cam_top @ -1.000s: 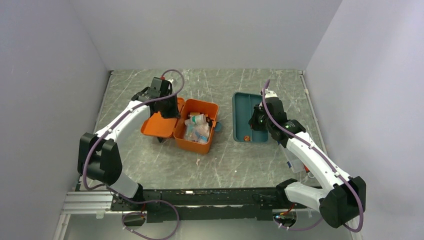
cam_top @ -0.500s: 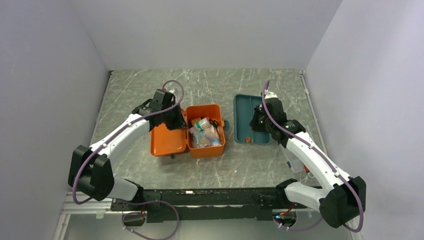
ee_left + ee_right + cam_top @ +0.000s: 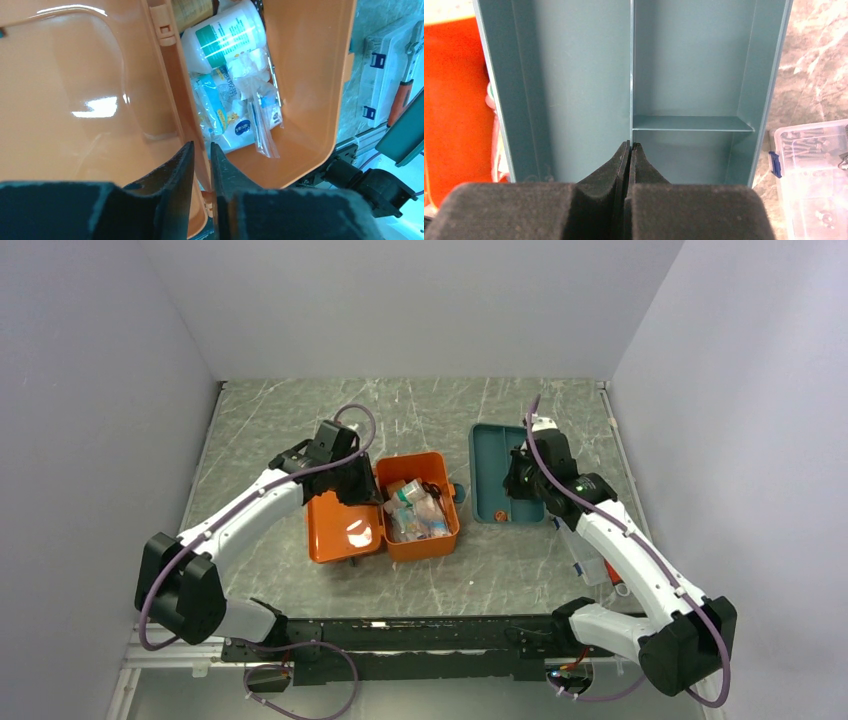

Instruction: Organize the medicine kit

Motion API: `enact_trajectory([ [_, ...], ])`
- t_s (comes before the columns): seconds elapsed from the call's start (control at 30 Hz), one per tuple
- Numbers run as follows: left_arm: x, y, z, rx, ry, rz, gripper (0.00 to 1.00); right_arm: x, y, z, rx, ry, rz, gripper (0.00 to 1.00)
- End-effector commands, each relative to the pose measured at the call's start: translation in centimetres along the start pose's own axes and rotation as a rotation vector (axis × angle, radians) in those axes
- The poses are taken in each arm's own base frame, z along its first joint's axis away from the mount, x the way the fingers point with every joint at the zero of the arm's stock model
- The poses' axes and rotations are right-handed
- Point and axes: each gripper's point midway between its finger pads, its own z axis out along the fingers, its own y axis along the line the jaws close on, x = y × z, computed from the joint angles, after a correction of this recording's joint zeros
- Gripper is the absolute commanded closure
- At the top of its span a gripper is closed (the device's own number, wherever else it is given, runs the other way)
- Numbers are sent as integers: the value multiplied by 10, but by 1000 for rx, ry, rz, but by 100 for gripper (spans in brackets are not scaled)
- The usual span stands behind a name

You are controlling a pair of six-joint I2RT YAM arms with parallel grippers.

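1. Location: the medicine kit (image 3: 430, 545) lies open at the middle of the surface (image 3: 450, 410); its lid (image 3: 345, 530) is folded flat to the left and the box holds a white bottle (image 3: 225, 42) and loose packets
2. My left tool (image 3: 202, 155) stands narrow, one finger on each side of the wall at the hinge line; I cannot tell whether the pads press that wall or only straddle it
3. My right tool (image 3: 629, 150) is closed, and its tips appear to pinch the middle divider of the teal tray (image 3: 564, 90) about halfway along; the tray sits just right of the kit
4. Hazard: if I withdraw the left tool at this narrow setting, a pad may catch the hinge wall; the kit would then drag or tilt, and the packets could spill
5. Hazard: the divider is thin and the hold is at one point only; I judge that the tray may pivot or slip if I lift it quickly
6. Hazard: carrying the tray left brings it against the kit's front latch or my left wrist; the two arms work near each other here
7. Hazard: a clear parts case (image 3: 809, 165) lies beside my right arm; a wide sweep could push it
8. Pose, left arm: reaching forward and inward, elbow out to the left, wrist pitched down over the hinge
9. Pose, right arm: stretched forward and inward, wrist pointing down into the tray
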Motion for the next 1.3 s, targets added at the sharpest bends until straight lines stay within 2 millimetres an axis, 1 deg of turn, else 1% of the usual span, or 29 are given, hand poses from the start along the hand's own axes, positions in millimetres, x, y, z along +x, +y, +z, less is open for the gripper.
enact_trajectory([
  [0.0,-15,-19,-27,36,-49,76,73,-34,12,-17,-25,-84,-27,100],
  [0.1,-19,-22,-34,34,-61,101,66,-38,20,-20,-42,-85,-39,100],
  [0.23,-27,-30,-49,50,-86,141,63,-38,36,-22,-56,-73,-66,100],
  [0.3,-33,-33,-60,52,-121,167,60,-36,45,-22,-64,-71,-78,100],
  [0.4,-41,-34,-79,44,-191,213,52,-35,60,-21,-85,-69,-77,100],
  [0.53,-48,-27,-107,17,-302,270,44,-34,81,-18,-105,-56,-90,100],
  [0.6,-49,-25,-117,21,-343,307,37,-34,91,-16,-110,-47,-93,100],
  [0.63,-48,-22,-122,13,-359,325,34,-33,95,-15,-111,-42,-96,100],
  [0.73,-45,-14,-132,-14,-380,357,30,-32,109,-12,-107,-32,-92,100],
  [0.8,-46,-4,-138,-58,-413,367,27,-31,118,-11,-109,-22,-87,100],
  [0.83,-45,1,-139,-75,-424,372,24,-32,124,-11,-110,-21,-85,100],
  [0.93,-42,13,-144,-112,-452,385,21,-29,138,-9,-102,-15,-88,100],
  [1.03,-39,23,-147,-137,-475,402,1,-25,151,-6,-98,-5,-95,100],
  [1.13,-36,37,-148,-193,-486,400,1,-18,163,2,-86,17,-107,100],
  [1.27,-33,62,-150,-289,-520,372,1,-11,177,8,-64,39,-119,100],
])
